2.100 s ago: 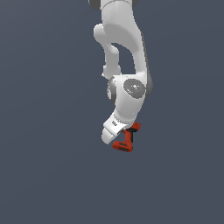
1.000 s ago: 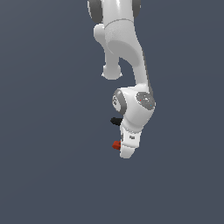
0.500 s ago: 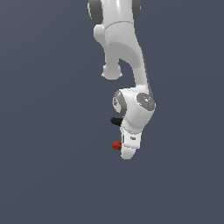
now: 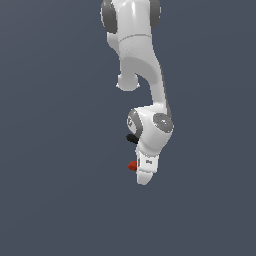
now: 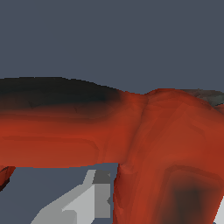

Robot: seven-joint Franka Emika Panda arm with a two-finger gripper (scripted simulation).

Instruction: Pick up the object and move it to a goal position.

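Grey void all round; your gripper (image 4: 142,181) is around the drill (image 5: 131,127) but not yet clamped, the drill not yet lifted, with the goal still ahead.

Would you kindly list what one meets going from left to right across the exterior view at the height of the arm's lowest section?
Bare grey background, red drill tip poking out, white robot arm, grey background again.

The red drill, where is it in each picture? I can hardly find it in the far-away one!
Exterior view: only a small red bit of the drill and, above it, a black part peek out on the exterior view's left of the white arm's lowest link, mostly hidden.
Wrist view: the drill fills the picture, red body with a black part.
Shared landmark: the claw, grey under the drill in the wrist view, hidden by the arm in the exterior view.
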